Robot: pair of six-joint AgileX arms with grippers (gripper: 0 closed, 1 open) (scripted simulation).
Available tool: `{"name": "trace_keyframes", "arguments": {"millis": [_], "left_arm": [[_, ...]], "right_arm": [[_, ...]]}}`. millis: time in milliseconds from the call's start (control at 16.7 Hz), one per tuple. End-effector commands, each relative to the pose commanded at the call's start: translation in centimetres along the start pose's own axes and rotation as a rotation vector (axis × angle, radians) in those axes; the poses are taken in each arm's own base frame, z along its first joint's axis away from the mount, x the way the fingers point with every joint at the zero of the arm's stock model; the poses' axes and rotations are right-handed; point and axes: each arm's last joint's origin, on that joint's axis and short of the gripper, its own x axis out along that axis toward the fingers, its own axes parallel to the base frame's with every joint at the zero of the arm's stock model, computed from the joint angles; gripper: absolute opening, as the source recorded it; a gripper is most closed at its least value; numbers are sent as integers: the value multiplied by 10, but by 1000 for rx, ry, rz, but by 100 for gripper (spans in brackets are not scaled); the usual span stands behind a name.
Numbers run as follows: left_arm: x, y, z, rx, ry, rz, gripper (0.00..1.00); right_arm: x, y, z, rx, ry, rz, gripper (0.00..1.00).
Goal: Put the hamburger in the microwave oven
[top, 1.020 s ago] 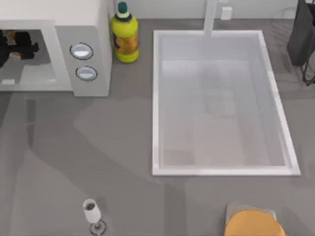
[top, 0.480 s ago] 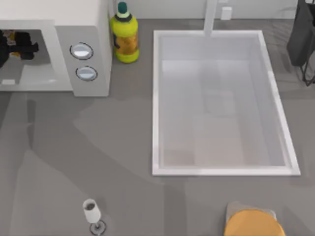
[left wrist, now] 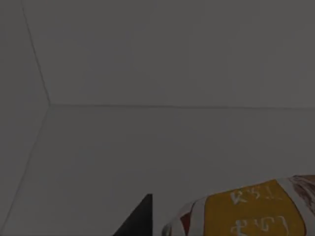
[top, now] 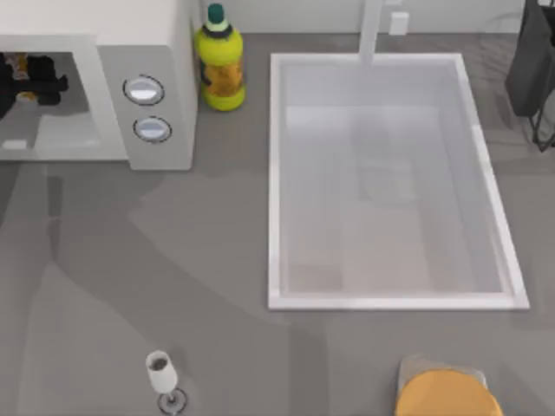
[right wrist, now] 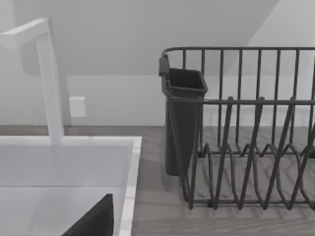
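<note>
Pincer of the left arm sat inside the cavity of the microwave oven, at the far left edge of the desk, seen from above as a dark shape with a spot of orange in it. How far its fingers stood apart could not be told. In the left wrist view, which was dim, one dark fingertip showed just beside the hamburger, a white wrapped lump with a yellow printed patch, lying close under the wrist against the plain inner walls of the oven; whether the fingertip touched it could not be told.

One oven stood there, with two round silver dials on its panel to the right of the pincer. Just past the oven's right side stood one yellow bottle with a green cap. Farther right lay one white sink with one white tap at its back. Toward the near edge of the desk, well apart from the pincer, stood one small wine glass and one orange disc on a grey board.

The right arm was parked at the far right beside one dark dish rack, a dark fingertip at the edge of its wrist view.
</note>
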Motion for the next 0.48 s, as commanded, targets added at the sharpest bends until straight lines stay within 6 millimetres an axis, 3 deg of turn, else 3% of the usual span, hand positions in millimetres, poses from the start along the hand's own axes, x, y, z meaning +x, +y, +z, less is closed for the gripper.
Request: {"name": "trace_keyframes", "arguments": {"millis": [180, 480], "left_arm": [[0, 0, 0, 0, 0, 0, 98], [0, 0, 0, 0, 0, 0, 100]], "right_arm": [[0, 0, 0, 0, 0, 0, 100], [0, 0, 0, 0, 0, 0, 100]]}}
